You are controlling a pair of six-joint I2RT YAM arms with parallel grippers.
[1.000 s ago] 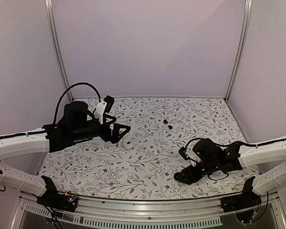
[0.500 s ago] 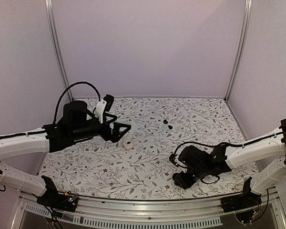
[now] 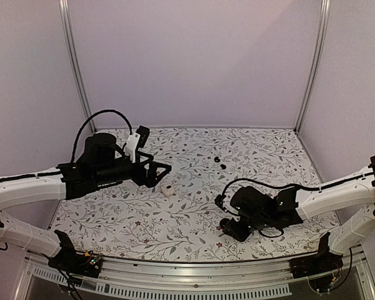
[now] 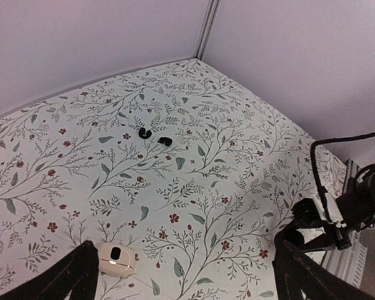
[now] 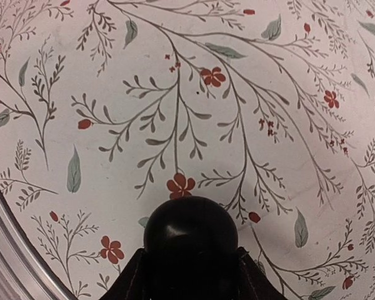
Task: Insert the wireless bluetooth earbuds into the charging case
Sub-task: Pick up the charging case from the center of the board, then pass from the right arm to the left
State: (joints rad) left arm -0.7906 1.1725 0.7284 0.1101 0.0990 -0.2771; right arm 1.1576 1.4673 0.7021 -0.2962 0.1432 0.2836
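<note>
Two tiny black earbuds (image 3: pixel 220 163) lie side by side on the floral table, back of centre; they also show in the left wrist view (image 4: pixel 154 137). My right gripper (image 3: pixel 232 227) is low over the table at front right, well short of the buds. It is shut on a black rounded charging case (image 5: pixel 190 234), which fills the space between its fingers (image 5: pixel 128 281). My left gripper (image 3: pixel 159 173) is open and empty, hovering left of centre. In its wrist view the jaws (image 4: pixel 184 265) stand wide apart, far from the buds.
A small white case (image 3: pixel 167 190) with a dark window lies just in front of my left gripper and shows beside its left finger (image 4: pixel 115 260). The right arm and its cable (image 4: pixel 337 206) show at the right. The metal front rail (image 3: pixel 187 269) and side walls bound the table.
My right arm has moved left toward the table's middle, carrying the black case. My left arm has barely moved. The earbuds and white case lie where they were.
</note>
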